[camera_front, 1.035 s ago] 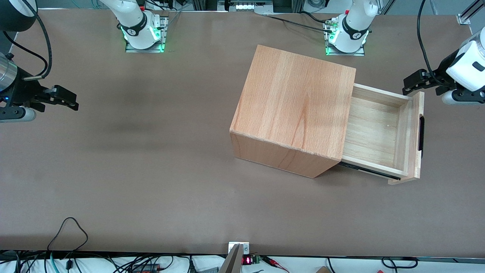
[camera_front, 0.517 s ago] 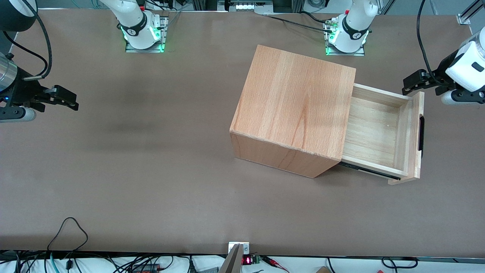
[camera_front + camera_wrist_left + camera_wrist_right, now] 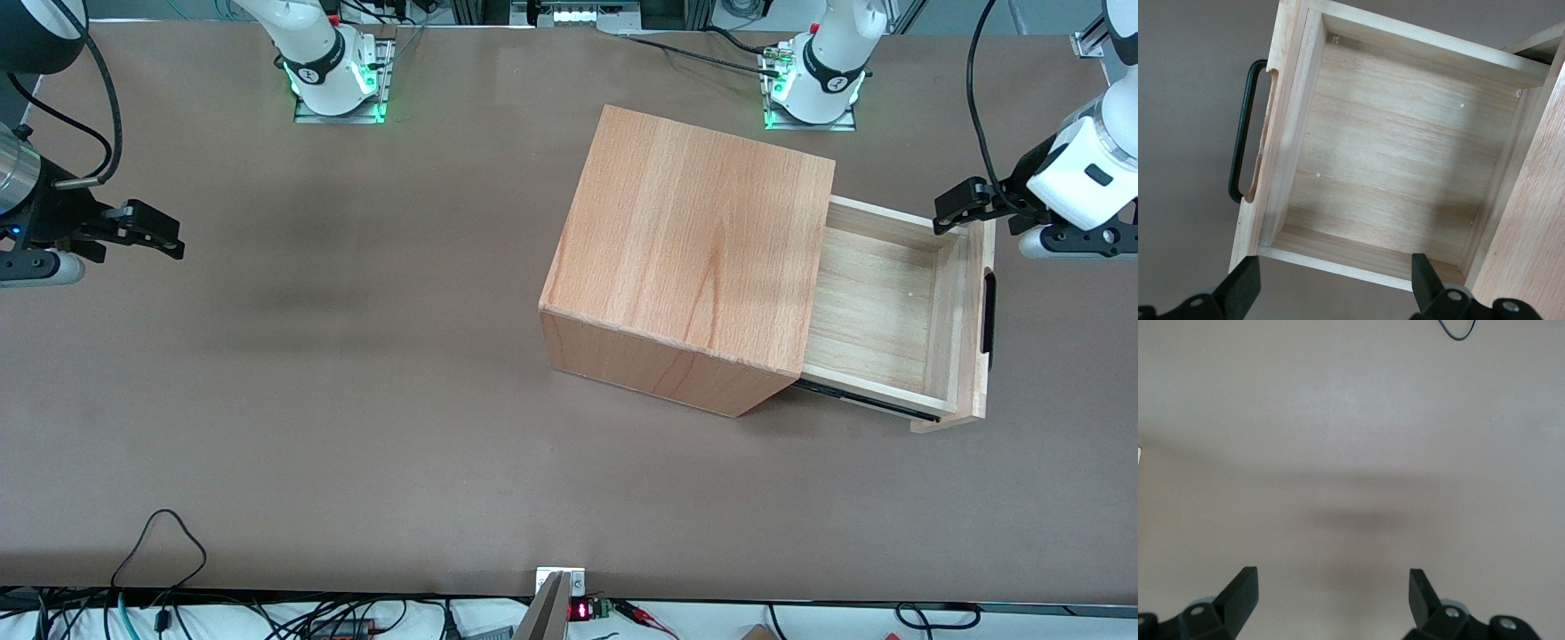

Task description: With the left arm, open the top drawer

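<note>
gripper (image 3: 953,216): fingers (image 3: 1241,288) spread wide, nothing held; hung above the drawer's corner farthest from the front camera, clear of the handle.
top drawer (image 3: 889,311): pulled well out of the cabinet (image 3: 693,258), toward the working arm's end of the table (image 3: 356,400); tray seen bare.
handle (image 3: 988,311): untouched, on the front panel.
step: drawer judged open; a straight-up retreat was advised so the panel was not knocked.
count: one drawer, one handle, one cabinet.

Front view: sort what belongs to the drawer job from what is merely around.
Job: top drawer, pulled out and empty; its black bar handle; left arm's tool, open, above the drawer's corner.
Around: wooden box; brown table; cables.
</note>
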`<control>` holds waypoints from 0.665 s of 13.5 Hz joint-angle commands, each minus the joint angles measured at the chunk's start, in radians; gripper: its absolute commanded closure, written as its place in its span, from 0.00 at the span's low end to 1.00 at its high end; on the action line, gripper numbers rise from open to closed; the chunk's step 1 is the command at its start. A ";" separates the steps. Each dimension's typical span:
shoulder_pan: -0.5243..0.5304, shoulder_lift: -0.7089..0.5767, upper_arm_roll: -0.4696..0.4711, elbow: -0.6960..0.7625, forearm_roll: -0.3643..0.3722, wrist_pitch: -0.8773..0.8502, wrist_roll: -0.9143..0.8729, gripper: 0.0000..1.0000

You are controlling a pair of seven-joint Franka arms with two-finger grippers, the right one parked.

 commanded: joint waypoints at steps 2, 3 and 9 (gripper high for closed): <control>-0.003 -0.025 -0.005 -0.014 -0.003 0.013 0.016 0.00; -0.003 -0.035 -0.007 -0.019 -0.003 0.011 0.016 0.00; 0.017 -0.054 -0.021 -0.028 0.001 0.006 0.016 0.00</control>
